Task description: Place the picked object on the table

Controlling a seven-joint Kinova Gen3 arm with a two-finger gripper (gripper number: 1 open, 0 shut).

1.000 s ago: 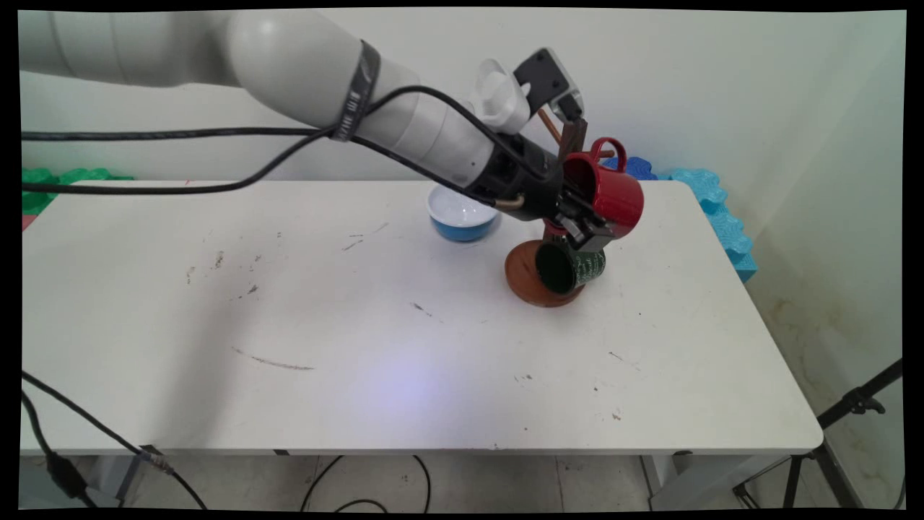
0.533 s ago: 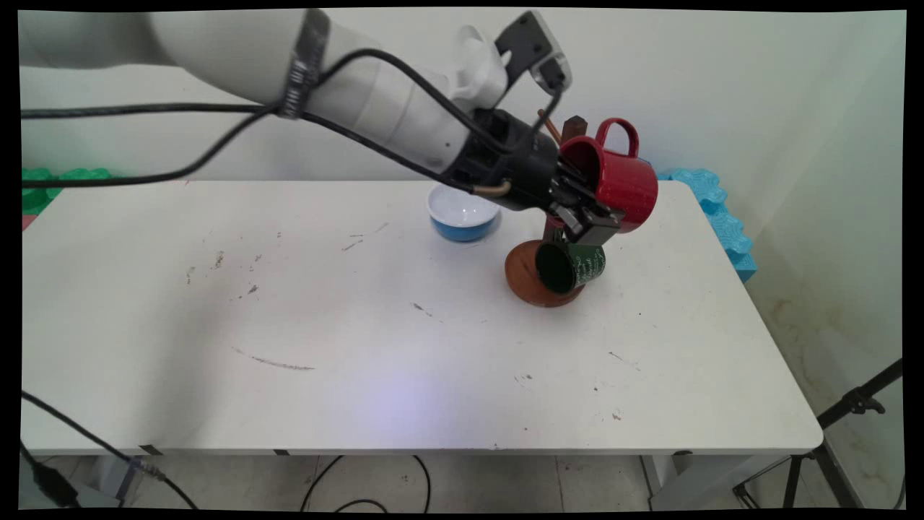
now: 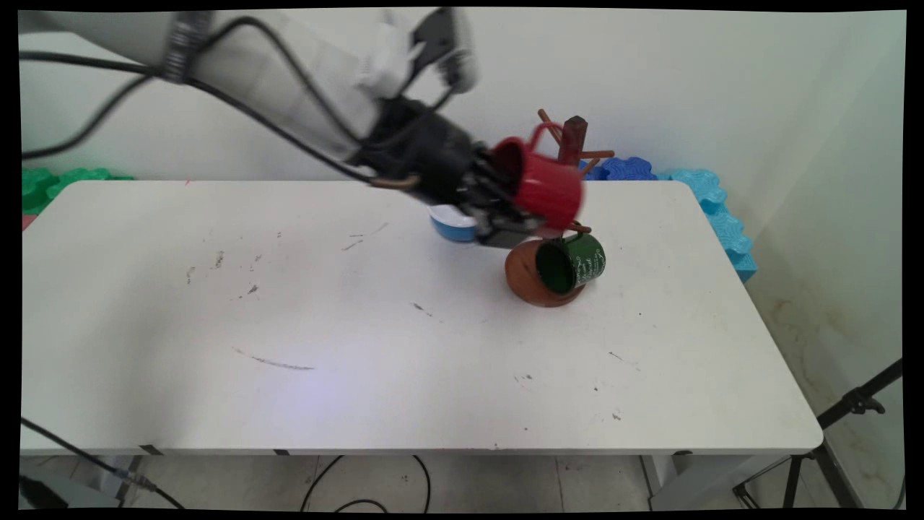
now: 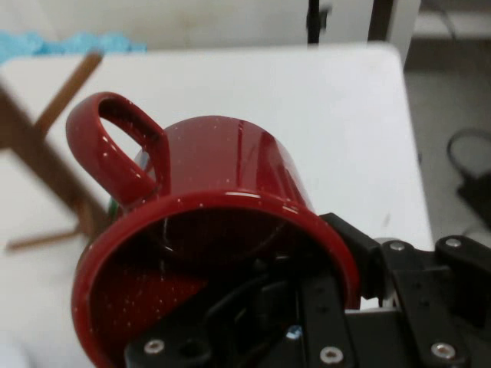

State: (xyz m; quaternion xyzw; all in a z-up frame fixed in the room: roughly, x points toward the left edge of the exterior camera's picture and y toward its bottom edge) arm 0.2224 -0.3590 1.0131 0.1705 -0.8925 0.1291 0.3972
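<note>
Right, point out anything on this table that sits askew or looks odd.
Two things stand out. The gripper holds a red mug tipped on its side in the air, one finger inside the rim. The green mug hangs sideways, low on the brown mug tree, mouth facing the camera. The blue bowl sits upright.

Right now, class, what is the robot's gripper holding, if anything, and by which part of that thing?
The gripper holds the red mug by its rim, one finger inside the mouth and one outside the wall, lifted beside the wooden mug rack.
</note>
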